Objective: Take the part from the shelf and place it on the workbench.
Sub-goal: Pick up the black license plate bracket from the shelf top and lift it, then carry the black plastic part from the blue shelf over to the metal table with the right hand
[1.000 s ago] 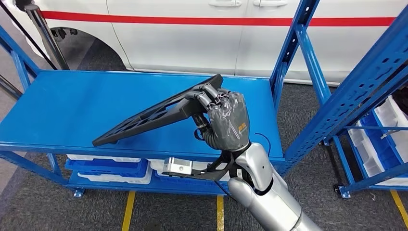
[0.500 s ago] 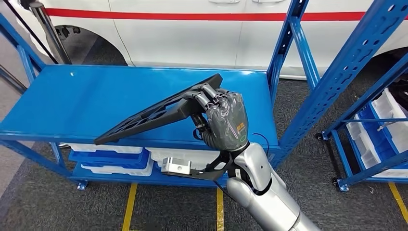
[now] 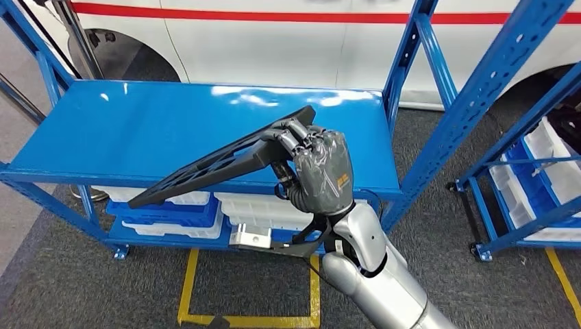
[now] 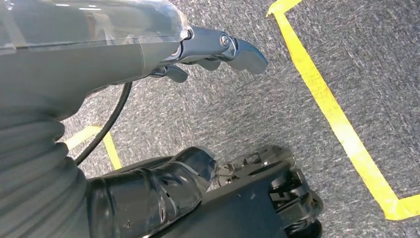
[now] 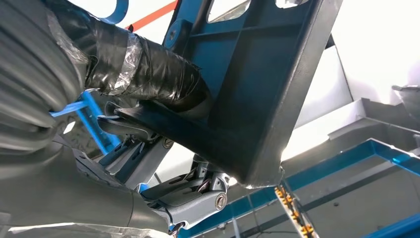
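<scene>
The right hand [image 3: 320, 171] has its fingers curled tight around one end of the part [image 3: 219, 161], a flat black ribbed panel; the right wrist view shows the thumb [image 5: 148, 74] lying across the panel's face while grey fingers wrap its edge from the other side. Held this way, the part juts out to the left of the hand, tilted with its far-right end high and its near-left end low, in the air above the front edge of the blue shelf top [image 3: 137, 130] and, as far as the head view shows, touching nothing else. The left hand [image 4: 218, 47] hangs low over grey carpet marked with yellow tape [image 4: 327, 104], its fingers loosely apart and holding nothing. Judging from this, the part is off the shelf and the carrying stage is in hand; no workbench can be seen. Doing it well calls for keeping the grip firm against the long overhang's leverage, keeping the low tip above the shelf edge, and swinging the panel wide of the blue upright [image 3: 411, 68] just to the right.
</scene>
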Action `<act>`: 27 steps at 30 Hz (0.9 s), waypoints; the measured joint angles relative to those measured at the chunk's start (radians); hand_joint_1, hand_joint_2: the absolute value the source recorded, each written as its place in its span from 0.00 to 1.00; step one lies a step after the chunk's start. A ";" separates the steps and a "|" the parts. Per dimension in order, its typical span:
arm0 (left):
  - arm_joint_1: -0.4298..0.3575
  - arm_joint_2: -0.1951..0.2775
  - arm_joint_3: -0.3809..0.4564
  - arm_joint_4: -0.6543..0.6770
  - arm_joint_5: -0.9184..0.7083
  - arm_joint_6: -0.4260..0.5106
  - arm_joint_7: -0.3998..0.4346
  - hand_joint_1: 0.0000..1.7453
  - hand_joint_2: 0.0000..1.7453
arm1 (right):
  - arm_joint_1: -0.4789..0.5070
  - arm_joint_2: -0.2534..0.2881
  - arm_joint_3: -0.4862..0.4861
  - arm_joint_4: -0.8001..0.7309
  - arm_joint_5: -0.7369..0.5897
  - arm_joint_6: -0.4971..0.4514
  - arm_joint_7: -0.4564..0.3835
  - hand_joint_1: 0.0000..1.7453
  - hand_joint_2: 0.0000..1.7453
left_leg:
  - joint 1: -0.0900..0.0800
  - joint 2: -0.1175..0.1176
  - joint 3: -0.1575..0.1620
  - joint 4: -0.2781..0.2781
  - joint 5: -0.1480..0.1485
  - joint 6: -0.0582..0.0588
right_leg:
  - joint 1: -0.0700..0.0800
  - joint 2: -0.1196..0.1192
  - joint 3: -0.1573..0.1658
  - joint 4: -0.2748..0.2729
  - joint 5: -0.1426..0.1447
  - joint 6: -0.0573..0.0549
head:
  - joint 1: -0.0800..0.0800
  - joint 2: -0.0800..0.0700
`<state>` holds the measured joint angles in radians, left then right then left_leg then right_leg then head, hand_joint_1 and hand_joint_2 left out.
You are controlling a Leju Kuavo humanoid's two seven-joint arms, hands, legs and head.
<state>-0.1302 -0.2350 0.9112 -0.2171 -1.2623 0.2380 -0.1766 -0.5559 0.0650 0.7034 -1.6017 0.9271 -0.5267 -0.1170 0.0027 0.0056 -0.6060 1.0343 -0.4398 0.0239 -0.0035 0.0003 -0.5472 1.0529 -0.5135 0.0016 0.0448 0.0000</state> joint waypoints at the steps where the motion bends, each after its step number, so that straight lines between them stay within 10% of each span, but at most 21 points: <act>1: 0.000 0.000 0.000 0.000 0.000 0.000 0.000 0.00 1.00 | 0.000 0.000 0.000 0.000 -0.001 0.000 0.000 1.00 1.00 | -0.001 0.000 -0.002 0.000 0.005 -0.006 | 0.003 0.000 0.002 -0.007 0.002 -0.003 | 0.000 0.000; 4: 0.001 0.000 -0.001 0.000 0.001 -0.001 0.000 0.00 1.00 | 0.000 0.000 0.000 0.000 -0.004 0.001 0.000 1.00 1.00 | 0.000 -0.004 -0.017 0.022 -0.018 -0.022 | -0.006 -0.003 -0.009 -0.020 0.023 -0.022 | -0.001 0.000; 9: 0.003 0.001 -0.003 0.000 0.001 -0.003 0.000 0.00 1.00 | 0.001 0.001 0.000 0.001 -0.015 0.004 -0.001 1.00 1.00 | 0.010 -0.005 -0.084 0.259 -0.162 -0.043 | -0.006 -0.007 -0.055 -0.018 0.058 -0.034 | -0.004 0.000; 15: 0.000 0.001 -0.005 0.000 0.000 -0.005 0.001 0.00 1.00 | 0.001 0.001 0.001 0.000 -0.018 0.008 -0.006 1.00 1.00 | 0.007 -0.008 0.095 -0.007 -0.078 -0.032 | -0.006 -0.007 -0.097 0.001 0.085 -0.011 | -0.004 0.000; 19: 0.002 0.001 -0.006 0.000 0.000 -0.006 0.003 0.00 1.00 | 0.001 0.000 0.002 0.000 -0.018 0.010 -0.009 1.00 1.00 | 0.008 -0.005 0.083 -0.024 -0.054 -0.005 | -0.006 -0.004 -0.108 0.012 0.081 0.014 | -0.003 0.000; 24: 0.001 0.001 -0.006 0.000 0.001 -0.008 0.003 0.00 1.00 | 0.005 0.000 0.002 0.001 -0.019 0.010 -0.009 1.00 1.00 | 0.007 0.002 0.035 -0.021 -0.017 0.015 | -0.010 -0.002 -0.177 0.258 -0.082 0.029 | -0.002 0.000; 27: 0.001 0.001 -0.006 0.000 0.001 -0.008 0.003 0.00 1.00 | 0.006 -0.001 0.002 0.001 -0.019 0.010 -0.009 1.00 1.00 | 0.007 0.002 0.006 -0.007 -0.004 0.010 | -0.010 -0.002 -0.096 0.179 -0.018 0.027 | -0.002 0.000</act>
<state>-0.1288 -0.2338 0.9056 -0.2171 -1.2612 0.2299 -0.1732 -0.5497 0.0645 0.7050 -1.6011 0.9079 -0.5163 -0.1259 0.0099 0.0075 -0.5999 1.0271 -0.4442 0.0337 -0.0138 -0.0014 -0.6436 1.2318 -0.5311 0.0281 0.0431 0.0000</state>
